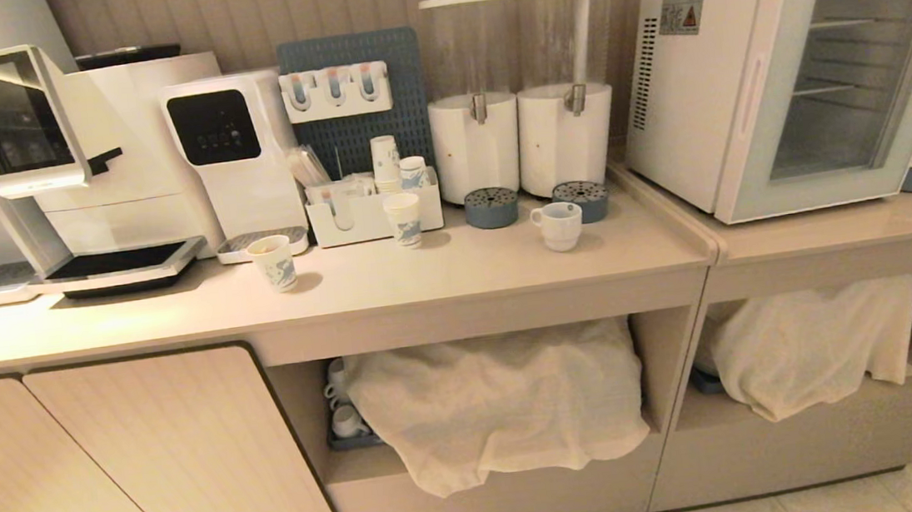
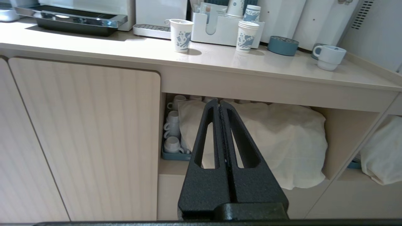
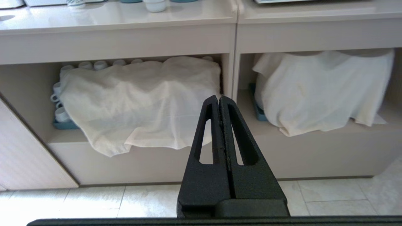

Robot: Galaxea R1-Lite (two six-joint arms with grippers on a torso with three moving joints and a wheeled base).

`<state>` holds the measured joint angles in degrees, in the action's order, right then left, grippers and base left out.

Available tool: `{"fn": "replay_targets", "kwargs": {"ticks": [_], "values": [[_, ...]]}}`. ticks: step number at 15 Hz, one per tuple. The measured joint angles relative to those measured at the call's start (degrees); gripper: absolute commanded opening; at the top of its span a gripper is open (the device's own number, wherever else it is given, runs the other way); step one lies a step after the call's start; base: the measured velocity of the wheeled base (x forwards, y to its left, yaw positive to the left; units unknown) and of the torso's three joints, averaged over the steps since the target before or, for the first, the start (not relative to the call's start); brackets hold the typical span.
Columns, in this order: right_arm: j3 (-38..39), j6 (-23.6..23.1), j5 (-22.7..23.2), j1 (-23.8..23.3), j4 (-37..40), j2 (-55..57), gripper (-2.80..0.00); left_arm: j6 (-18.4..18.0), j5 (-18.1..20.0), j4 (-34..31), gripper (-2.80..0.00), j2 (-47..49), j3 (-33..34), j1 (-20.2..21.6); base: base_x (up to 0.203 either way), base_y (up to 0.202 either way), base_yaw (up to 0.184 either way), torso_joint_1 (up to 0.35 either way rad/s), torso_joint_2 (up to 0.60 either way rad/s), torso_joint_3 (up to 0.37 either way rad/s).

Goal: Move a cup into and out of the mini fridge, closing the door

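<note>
The cup [image 1: 560, 225], a squat glossy white ceramic mug with a loop handle on its left, stands upright on the smooth beige desk [image 1: 441, 278], just in front of two round blue perforated drip trays [image 1: 491, 206] and the two white cylindrical drink dispensers [image 1: 520, 91] with clear tops. To its right, on the adjoining desk section, sits the mini fridge [image 1: 684, 100], a white box with vent slots and a warning sticker on its side. The door [image 1: 849, 76], a glass pane in a wide pale frame, looks closed, though the far edge is cut off; wire shelves show behind the glass. Two printed paper cups [image 1: 273, 263] stand apart further left, near a matte white organiser box [image 1: 360, 215]. Below, crumpled white cloths [image 1: 503, 402] drape over the open shelves. The left claw [image 2: 219, 102] hangs low before the cabinet front, its black textured triangular fingers pressed together and holding nothing. The right claw [image 3: 219, 98] is likewise pressed together and bare, facing the lower shelves above pale floor tiles [image 3: 329, 194]
</note>
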<state>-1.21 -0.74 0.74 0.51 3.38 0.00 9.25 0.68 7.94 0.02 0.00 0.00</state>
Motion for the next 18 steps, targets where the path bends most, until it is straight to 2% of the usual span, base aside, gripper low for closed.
{"fn": "replay_targets", "kwargs": {"ticks": [6,10,18], "values": [[0.1,0.1,-0.1,0.0,-0.1,0.0,-2.8,0.0,0.0,0.0,-2.8,0.0,0.0,0.0,0.0,0.0,0.0,0.0,0.0,0.0],[0.9,0.3,-0.1,0.0,-3.8,0.0,-2.8,0.0,0.0,0.0,-2.8,0.0,0.0,0.0,0.0,0.0,0.0,0.0,0.0,0.0],[1.1,1.1,-0.1,0.0,-3.8,0.0,-2.8,-0.2,0.0,0.0,-2.8,0.0,0.0,0.0,0.0,0.0,0.0,0.0,0.0,0.0]]}}
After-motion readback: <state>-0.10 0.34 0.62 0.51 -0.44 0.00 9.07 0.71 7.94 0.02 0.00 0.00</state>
